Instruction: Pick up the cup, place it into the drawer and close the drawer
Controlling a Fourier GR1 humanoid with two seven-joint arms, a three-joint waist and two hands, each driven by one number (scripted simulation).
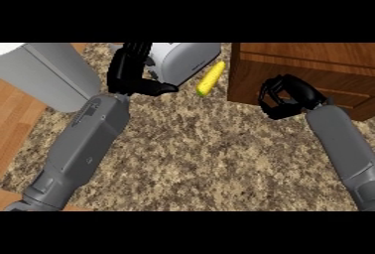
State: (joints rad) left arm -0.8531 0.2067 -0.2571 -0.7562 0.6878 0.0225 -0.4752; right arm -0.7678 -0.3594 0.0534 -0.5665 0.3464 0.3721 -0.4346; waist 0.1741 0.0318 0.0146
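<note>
The toaster-like appliance is white and grey and lies at the counter's far edge, top centre. My left hand (130, 69) is pressed against its left side with fingers straight and pointing away from me. The thumb (159, 89) sticks out to the right below the appliance, and the hand hides the appliance's left part. The wooden drawer unit (315, 64) fills the upper right. My right hand (287, 96) hovers just in front of its front face with fingers curled and nothing visible in them.
A yellow corn cob (211, 79) lies between the appliance and the drawer unit. A large light grey object (51, 74) stands at the upper left beside my left forearm. The speckled stone counter (212, 149) spreads between both arms.
</note>
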